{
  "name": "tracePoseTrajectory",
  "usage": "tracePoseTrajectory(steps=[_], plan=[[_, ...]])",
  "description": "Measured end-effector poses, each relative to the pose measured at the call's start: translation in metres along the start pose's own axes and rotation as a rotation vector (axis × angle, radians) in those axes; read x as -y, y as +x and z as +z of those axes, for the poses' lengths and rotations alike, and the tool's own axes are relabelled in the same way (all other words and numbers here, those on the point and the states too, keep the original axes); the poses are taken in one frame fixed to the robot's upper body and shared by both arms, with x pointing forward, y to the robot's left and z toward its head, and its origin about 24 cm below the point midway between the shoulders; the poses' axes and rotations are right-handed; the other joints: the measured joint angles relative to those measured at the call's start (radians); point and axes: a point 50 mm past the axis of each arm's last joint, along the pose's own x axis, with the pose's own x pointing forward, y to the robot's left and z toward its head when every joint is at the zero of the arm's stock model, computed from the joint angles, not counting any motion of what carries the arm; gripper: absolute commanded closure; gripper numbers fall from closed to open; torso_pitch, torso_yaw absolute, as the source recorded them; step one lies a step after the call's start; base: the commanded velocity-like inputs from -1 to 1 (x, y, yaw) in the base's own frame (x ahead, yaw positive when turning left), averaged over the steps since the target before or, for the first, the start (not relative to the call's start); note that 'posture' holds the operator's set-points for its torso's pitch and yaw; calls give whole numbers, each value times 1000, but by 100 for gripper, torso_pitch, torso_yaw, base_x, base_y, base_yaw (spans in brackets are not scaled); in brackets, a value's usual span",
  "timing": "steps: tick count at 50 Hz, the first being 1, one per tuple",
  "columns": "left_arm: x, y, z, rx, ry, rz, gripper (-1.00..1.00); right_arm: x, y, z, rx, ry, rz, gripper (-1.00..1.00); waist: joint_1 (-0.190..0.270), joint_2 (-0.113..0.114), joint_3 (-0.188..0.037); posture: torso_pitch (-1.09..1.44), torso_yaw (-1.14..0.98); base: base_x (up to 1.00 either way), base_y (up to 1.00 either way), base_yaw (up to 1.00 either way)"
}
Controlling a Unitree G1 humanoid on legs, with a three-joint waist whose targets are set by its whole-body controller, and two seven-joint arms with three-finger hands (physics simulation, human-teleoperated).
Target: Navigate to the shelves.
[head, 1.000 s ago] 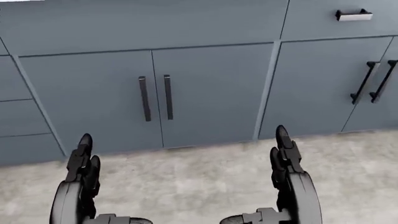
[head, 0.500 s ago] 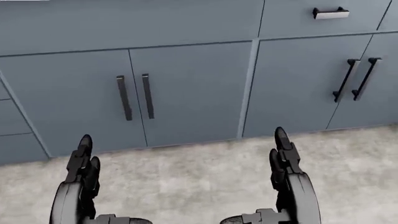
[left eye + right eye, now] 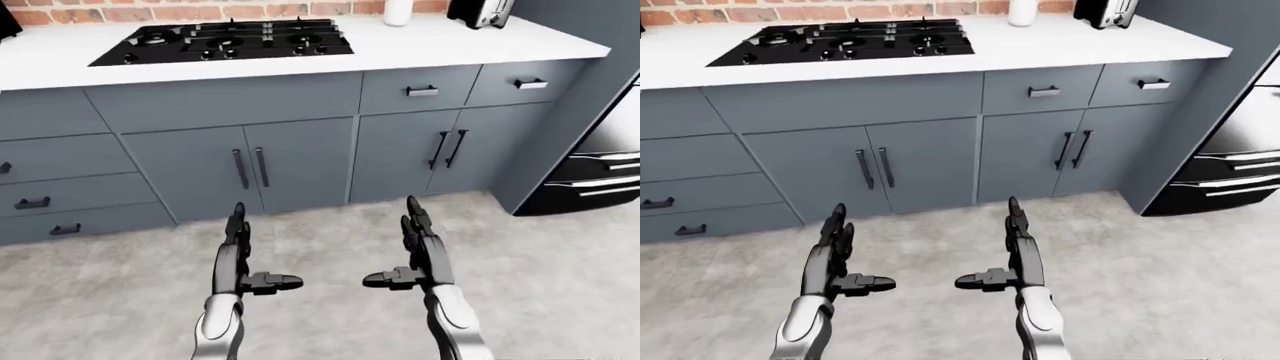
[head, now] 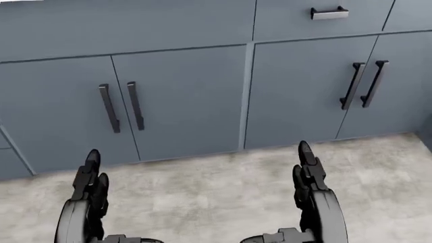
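No shelves show in any view; the robot faces a run of grey-blue base cabinets (image 3: 240, 161) under a white countertop (image 3: 420, 41). In the left-eye view a black gas cooktop (image 3: 225, 41) is set into the countertop toward the upper left, and a white cylindrical container (image 3: 398, 10) and a dark toaster (image 3: 480, 10) stand near the brick wall (image 3: 150, 9) at the top edge. Below the counter sit a pair of cabinet doors with two vertical black handles (image 3: 250, 166) side by side, a second pair of doors (image 3: 440, 150) to their right, small drawers (image 3: 422, 91) above those, and a stack of drawers (image 3: 40, 202) at the left. At the far right edge a dark appliance with horizontal silver bars (image 3: 600, 176) stands beyond a tall grey panel (image 3: 560, 112). The floor (image 3: 560, 270) is pale mottled concrete. The left hand (image 3: 240, 262) and right hand (image 3: 420, 255) are held out low over the floor, well apart, palms turned toward each other, each with fingers stretched straight and close together and the thumb pointing inward, holding nothing
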Motion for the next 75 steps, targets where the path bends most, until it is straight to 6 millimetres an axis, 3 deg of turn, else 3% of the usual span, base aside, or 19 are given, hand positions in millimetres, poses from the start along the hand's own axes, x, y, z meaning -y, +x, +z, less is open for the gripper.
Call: tracePoseTrajectory(steps=[3, 5, 6, 10, 16, 20, 21, 26, 30, 33, 37, 47, 48, 53, 57, 60, 65, 74, 75], plan=[[1, 1, 4, 21, 1, -5, -100, 0, 1, 5, 25, -1, -1, -100, 2, -45, 4, 0, 0, 0, -28, 0], [1, 1, 6, 31, 1, -6, -100, -1, 1, 7, 35, -2, 2, -100, -3, -91, -5, 0, 0, 0, -28, 0], [4, 2, 6, 32, -7, -11, -100, 2, 1, 7, 34, -9, -2, -100, -13, -90, -9, 0, 0, 0, -29, 0], [12, 0, 0, 1, -12, -49, -100, 10, -2, 0, 1, -11, -41, -100, -28, -71, 0, 0, 0, 0, -28, 0], [5, 1, 4, 19, -6, -22, -100, 5, -1, 1, 9, -10, -17, -100, -11, -7, 17, 0, 0, 0, -28, 0], [6, 1, 6, 31, -5, -22, -100, 3, 0, 5, 26, -11, -10, -100, -9, 43, 11, 0, 0, 0, -28, 0], [3, 1, 5, 28, 0, -17, -100, 1, 1, 4, 25, -5, -4, -100, -1, 28, 16, 0, 0, 0, -29, 0], [0, -1, -2, -7, -1, 1, -100, -1, -1, -3, -10, -3, 9, -100, 0, 20, -1, 0, 0, 0, -28, 0], [0, 1, 4, 20, 1, -3, -100, -1, 0, 5, 25, -3, 3, -100, 1, -37, 3, 0, 0, 0, -28, 0], [2, 1, 6, 30, -2, -7, -100, 0, 1, 7, 38, -4, 1, -100, -5, -97, -11, 0, 0, 0, -28, 0], [12, 0, 0, 4, -12, -47, -100, 11, -1, -1, 1, -8, -43, -100, -23, -75, 1, 0, 0, 0, -28, 0], [6, 1, 6, 32, -5, -23, -100, 4, 0, 4, 22, -9, -14, -100, -9, 43, 11, 0, 0, 0, -29, 0], [3, 2, 5, 30, 0, -18, -100, 1, 1, 4, 22, -3, -7, -100, -1, 28, 16, 0, 0, 0, -29, 0], [0, -1, -2, -7, 0, 2, -100, -2, -1, -3, -10, -3, 9, -100, -1, 21, -1, 0, 0, 0, -29, 0], [1, 1, 4, 20, 1, -4, -100, -1, 0, 4, 24, -5, 6, -100, 2, -35, 3, 0, 0, 0, -29, 0], [1, 1, 6, 31, 0, -6, -100, -1, 1, 7, 39, -8, 8, -100, -5, -100, -10, 0, 0, 0, -30, 0], [12, 0, -1, -2, -12, -48, -100, 9, -2, -2, -3, -14, -36, -100, -26, -69, 0, 0, 0, 0, -31, 0], [5, 2, 6, 32, -4, -21, -100, 4, 1, 4, 21, -4, -15, -100, -8, 40, 12, 0, 0, 0, -32, 0], [3, 1, 5, 29, 0, -15, -100, 1, 1, 4, 18, 1, -10, -100, -2, 27, 14, 0, 0, 0, -33, 0]])
